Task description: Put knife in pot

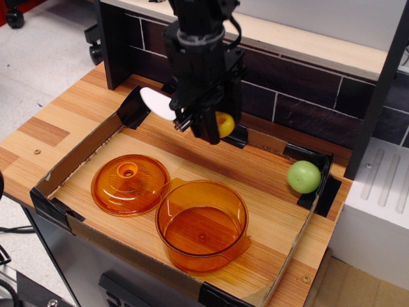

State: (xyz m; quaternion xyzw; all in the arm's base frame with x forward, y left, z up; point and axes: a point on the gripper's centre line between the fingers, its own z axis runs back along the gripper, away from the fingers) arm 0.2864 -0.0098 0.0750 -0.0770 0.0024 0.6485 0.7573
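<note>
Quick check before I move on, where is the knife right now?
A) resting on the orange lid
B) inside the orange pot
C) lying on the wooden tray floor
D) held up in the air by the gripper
D: the gripper is shut on the knife, whose white blade sticks out sideways above the tray; the pot is empty.

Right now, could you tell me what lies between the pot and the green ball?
Nothing: only bare wooden board separates the pot from the green ball in this single camera view.
</note>
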